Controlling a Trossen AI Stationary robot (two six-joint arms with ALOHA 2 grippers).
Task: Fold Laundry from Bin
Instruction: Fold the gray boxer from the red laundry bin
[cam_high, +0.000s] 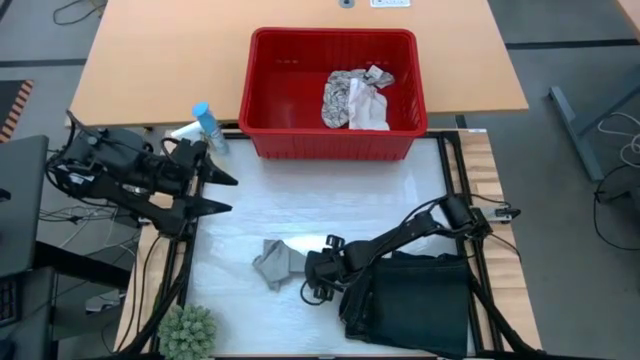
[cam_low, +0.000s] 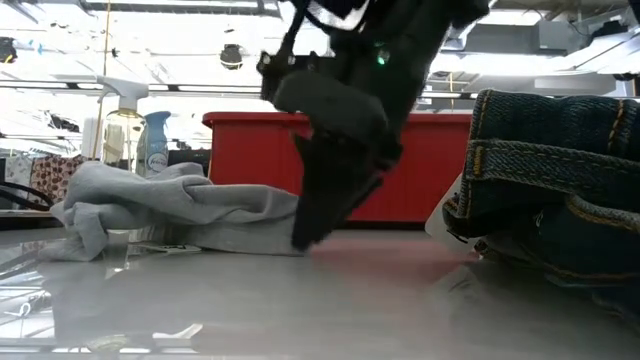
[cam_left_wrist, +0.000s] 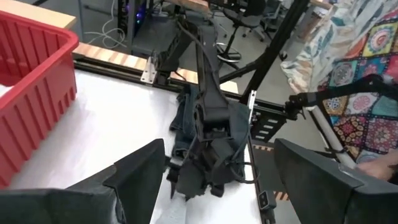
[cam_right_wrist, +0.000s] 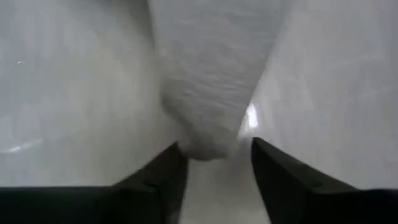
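A small crumpled grey cloth lies on the white mat. My right gripper slants down at its right end, open, with one finger on each side of that end. In the low view, the gripper reaches the mat beside the cloth. The dark folded garment lies at the near right, under my right arm. The red bin at the far edge holds a leaf-patterned cloth and a white cloth. My left gripper hangs open at the left, above the mat. My right gripper stands astride the grey cloth's narrow end, coming slanting from above and from the table's right. A bright gap shows between the cloth and one finger. Whether the other finger touches the cloth, I cannot tell. The cloth lies on the mat.
A spray bottle stands left of the bin, and a small green plant sits at the near left corner. Bare white mat lies between the bin and the grey cloth. A person's hand shows beyond the table's near side.
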